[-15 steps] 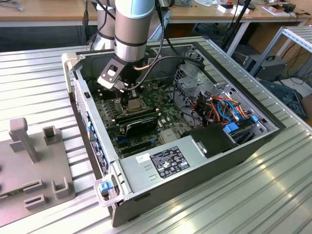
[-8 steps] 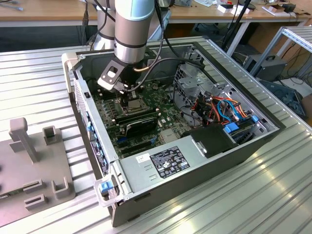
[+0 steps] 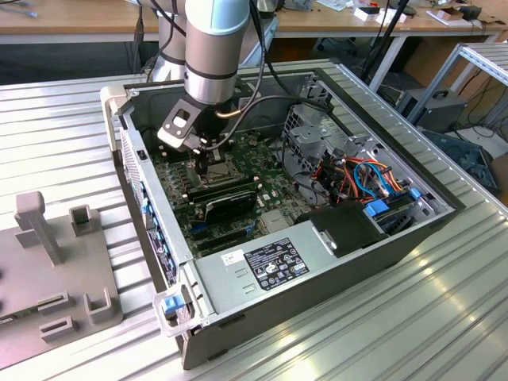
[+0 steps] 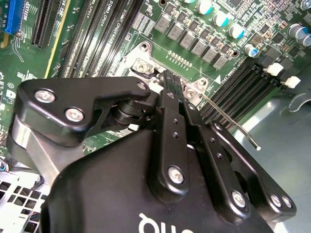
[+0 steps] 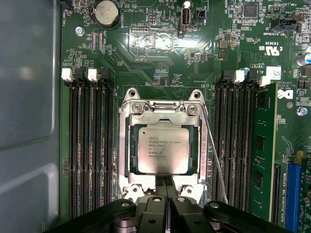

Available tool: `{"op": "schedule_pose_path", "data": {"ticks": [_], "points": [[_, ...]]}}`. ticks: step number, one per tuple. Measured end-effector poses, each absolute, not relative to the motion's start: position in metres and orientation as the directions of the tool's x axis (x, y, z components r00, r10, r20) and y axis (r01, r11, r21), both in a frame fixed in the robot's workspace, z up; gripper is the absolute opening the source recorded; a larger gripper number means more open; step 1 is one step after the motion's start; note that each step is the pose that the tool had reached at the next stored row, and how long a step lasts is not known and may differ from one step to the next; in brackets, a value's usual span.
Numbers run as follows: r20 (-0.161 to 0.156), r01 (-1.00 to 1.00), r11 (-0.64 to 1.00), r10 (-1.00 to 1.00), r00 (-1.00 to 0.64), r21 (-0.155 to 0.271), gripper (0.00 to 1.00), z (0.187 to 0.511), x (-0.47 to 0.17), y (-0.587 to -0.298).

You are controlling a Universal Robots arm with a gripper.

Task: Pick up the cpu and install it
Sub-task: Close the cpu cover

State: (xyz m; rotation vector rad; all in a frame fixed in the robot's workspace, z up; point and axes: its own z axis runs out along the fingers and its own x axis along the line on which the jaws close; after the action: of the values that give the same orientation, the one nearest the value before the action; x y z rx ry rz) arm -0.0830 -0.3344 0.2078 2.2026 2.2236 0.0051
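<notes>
One arm reaches into the open computer case [image 3: 381, 258] on the ribbed worktop [image 3: 444, 317] in the exterior view, its gripper [image 3: 208, 159] just above the socket frame [image 3: 218, 169]. In the first wrist view the cpu [image 5: 163, 150] lies flat inside the socket frame [image 5: 163, 108], silver top up. The gripper [image 5: 166, 184] sits at the frame's edge, jaws pressed together with nothing between them. In the second wrist view the gripper [image 4: 168, 77] meets that frame [image 4: 141, 63] beside its wire lever [image 4: 228, 119].
</notes>
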Motion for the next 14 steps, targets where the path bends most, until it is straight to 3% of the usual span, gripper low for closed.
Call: {"op": "schedule_pose_path", "data": {"ticks": [14], "points": [[-0.006, 1.0, 0.01, 1.0, -0.01, 0.01, 0.11, 0.2057, -0.0831, -0.3345]]}}
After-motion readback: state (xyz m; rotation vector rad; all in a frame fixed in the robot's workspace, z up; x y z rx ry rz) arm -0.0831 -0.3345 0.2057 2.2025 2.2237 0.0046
